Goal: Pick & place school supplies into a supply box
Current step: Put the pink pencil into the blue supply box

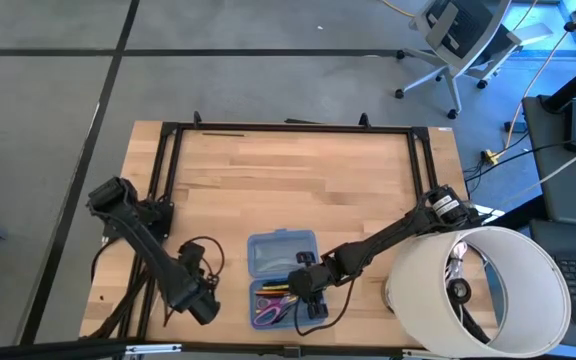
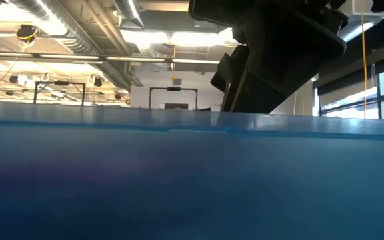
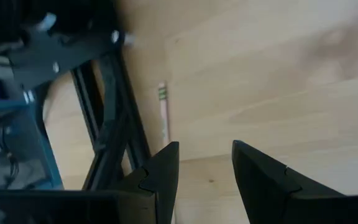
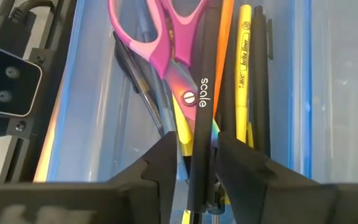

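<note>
Black pen (image 4: 201, 112) between right gripper (image 4: 190, 163) fingers

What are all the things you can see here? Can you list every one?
supply box: one, see-through blue, lying open at the table's near edge
scissors: one pair, pink-purple handles, in the box
black pens: several, black, in the box, one over the scissors
yellow pen: one, yellow, in the box
orange pencil: one, orange, in the box
pale stick: one, pale, on the table by the black frame
white drum: one, white, by the table's right near corner
office chair: one, grey, on the floor beyond the table
table: one, light wood
left tool: open, empty, left of the box
right tool: open, over the box, astride a black pen
</note>
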`<action>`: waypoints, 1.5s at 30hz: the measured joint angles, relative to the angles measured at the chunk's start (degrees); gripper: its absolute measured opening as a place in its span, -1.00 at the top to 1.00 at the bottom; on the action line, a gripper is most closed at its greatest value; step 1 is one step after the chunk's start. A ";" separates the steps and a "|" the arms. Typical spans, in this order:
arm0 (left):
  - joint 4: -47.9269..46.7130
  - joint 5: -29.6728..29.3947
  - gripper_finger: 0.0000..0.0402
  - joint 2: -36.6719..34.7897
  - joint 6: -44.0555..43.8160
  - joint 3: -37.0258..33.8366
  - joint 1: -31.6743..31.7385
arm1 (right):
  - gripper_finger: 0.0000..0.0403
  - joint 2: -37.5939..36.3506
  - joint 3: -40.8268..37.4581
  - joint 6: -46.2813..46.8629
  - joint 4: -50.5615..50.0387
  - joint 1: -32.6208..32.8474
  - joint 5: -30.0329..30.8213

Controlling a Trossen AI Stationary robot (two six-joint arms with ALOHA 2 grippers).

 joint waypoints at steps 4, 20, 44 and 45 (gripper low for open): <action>7.76 0.25 0.30 -3.56 -3.43 -6.42 -1.75 | 0.38 0.00 0.00 1.56 0.00 0.00 0.00; 24.85 1.44 0.30 -13.14 -14.84 -30.72 -3.47 | 0.38 0.00 0.00 1.47 -0.13 0.00 0.00; 43.91 -2.79 0.30 -22.78 -12.57 -43.02 -3.38 | 0.38 0.00 0.00 -0.55 -0.58 -3.15 0.02; 44.19 -3.68 0.32 -23.07 -11.64 -43.07 -3.42 | 0.38 0.00 0.00 -0.59 -0.65 -3.34 0.00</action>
